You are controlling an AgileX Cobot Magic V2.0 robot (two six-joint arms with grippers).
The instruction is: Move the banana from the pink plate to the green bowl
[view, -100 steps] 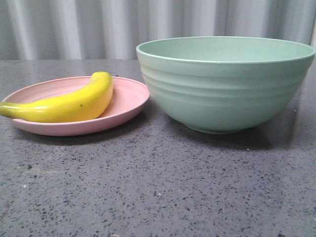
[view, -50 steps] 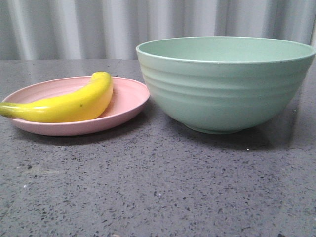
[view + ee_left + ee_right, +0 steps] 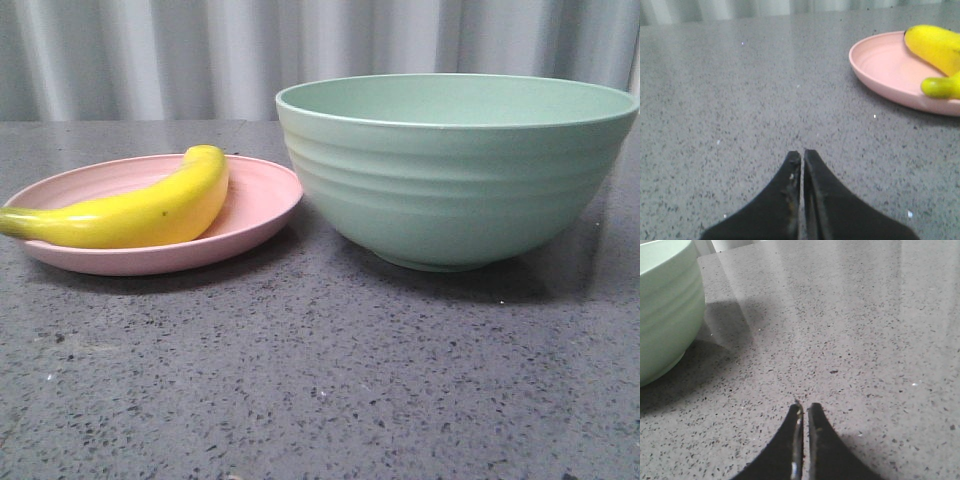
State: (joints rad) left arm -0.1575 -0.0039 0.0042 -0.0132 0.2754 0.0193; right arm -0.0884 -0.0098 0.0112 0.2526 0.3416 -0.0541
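The yellow banana [image 3: 140,208] lies across the pink plate [image 3: 255,205] at the left of the front view, its greenish stem end hanging over the plate's left rim. Right of the plate stands the big green bowl [image 3: 455,175], upright; nothing shows inside it from here. In the left wrist view the plate [image 3: 885,67] and banana [image 3: 935,47] lie some way off from my left gripper [image 3: 802,154], which is shut with nothing in it. My right gripper [image 3: 804,407] is shut and empty over bare table, the bowl [image 3: 665,305] off to one side. Neither gripper appears in the front view.
A dark speckled stone tabletop [image 3: 320,370] carries everything. A pale pleated curtain [image 3: 200,55] closes off the back.
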